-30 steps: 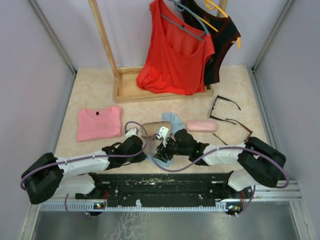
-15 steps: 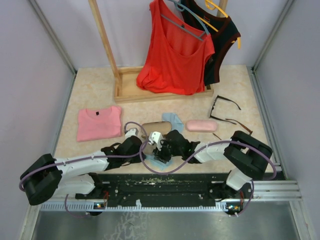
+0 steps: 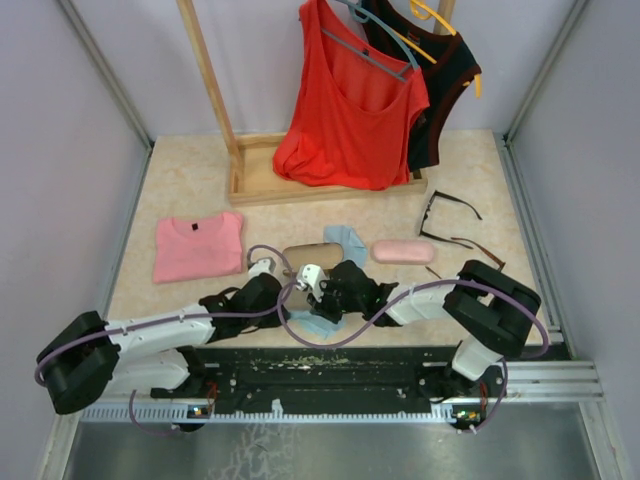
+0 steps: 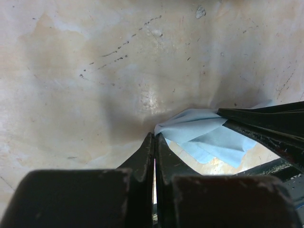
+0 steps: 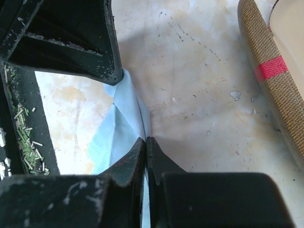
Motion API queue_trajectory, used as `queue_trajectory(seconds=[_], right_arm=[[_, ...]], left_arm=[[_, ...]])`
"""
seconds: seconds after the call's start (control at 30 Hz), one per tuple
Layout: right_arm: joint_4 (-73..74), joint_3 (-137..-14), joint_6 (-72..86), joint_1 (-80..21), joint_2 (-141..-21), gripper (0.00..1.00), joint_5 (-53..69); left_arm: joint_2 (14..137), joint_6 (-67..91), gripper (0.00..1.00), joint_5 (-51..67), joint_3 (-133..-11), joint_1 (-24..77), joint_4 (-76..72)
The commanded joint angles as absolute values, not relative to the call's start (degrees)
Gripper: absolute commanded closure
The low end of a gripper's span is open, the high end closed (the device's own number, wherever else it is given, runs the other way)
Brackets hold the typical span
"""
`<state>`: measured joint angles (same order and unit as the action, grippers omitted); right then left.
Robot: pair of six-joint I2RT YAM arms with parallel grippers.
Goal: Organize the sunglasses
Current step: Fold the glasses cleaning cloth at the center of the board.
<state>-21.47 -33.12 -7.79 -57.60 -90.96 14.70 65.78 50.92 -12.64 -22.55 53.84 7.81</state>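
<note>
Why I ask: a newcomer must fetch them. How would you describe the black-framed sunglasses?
From the wooden rack base at the back, look just past its right end. The black-framed sunglasses lie there, farther back than the pink case and the slim reddish-brown pair; their thick black frame sets them apart from both.

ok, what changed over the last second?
The right arm lowered, and the right gripper closed on the light blue cloth near the front edge. The left gripper stayed shut on the cloth's other end. The black-framed sunglasses, the brown-framed pair, the pink case and the plaid case did not move.
</note>
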Motion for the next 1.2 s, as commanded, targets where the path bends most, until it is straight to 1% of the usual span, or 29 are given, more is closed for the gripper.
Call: queue_trajectory(seconds=[0.0,0.07,0.13,0.2,0.33,0.47,0.6,0.73,0.9,0.97,1.03,1.17], right_arm=[[-24.1,-35.8,-7.4,-58.0,-89.0,1.00,15.8],[-23.4,-35.7,-7.1,-58.0,-88.0,1.00,15.7],[-22.6,-35.5,-6.5,-58.0,-86.6,1.00,15.3],[-21.7,-34.9,-6.1,-58.1,-84.7,1.00,14.7],[-19.3,-33.5,-5.1,-57.8,-79.9,1.00,13.4],[-13.9,-33.6,-3.3,-56.9,-76.3,1.00,13.5],[-9.4,-33.7,-2.5,-56.3,-73.4,1.00,14.1],[-7.0,-33.3,-0.6,-54.9,-70.9,1.00,14.5],[-3.1,-33.3,2.7,-52.1,-68.6,1.00,18.4],[-2.2,-32.8,4.9,-51.7,-67.5,1.00,17.4],[-2.9,-32.0,7.2,-51.5,-66.3,1.00,17.8],[-6.5,-29.4,13.8,-51.5,-63.4,1.00,17.3]], left_arm=[[64.1,48.6,0.99,-12.2,-20.4,53.5,14.1],[62.2,48.0,0.88,-12.1,-20.8,53.5,14.2],[59.2,47.6,0.79,-12.2,-21.0,53.6,14.5],[55.4,47.2,0.65,-12.7,-21.0,53.6,14.9],[47.7,45.6,0.48,-14.1,-21.2,53.5,15.7],[41.9,42.2,0.42,-14.4,-20.7,53.5,14.8],[39.3,41.0,0.37,-13.9,-20.5,53.6,13.6],[38.5,40.0,0.39,-11.0,-19.9,53.5,10.5],[38.8,39.2,0.39,-7.6,-18.8,53.5,7.1],[38.7,39.7,0.38,-6.1,-18.4,53.6,6.2],[38.1,39.7,0.34,-4.1,-17.8,53.5,4.0],[36.0,42.8,0.22,-2.4,-16.2,53.5,-1.7]])
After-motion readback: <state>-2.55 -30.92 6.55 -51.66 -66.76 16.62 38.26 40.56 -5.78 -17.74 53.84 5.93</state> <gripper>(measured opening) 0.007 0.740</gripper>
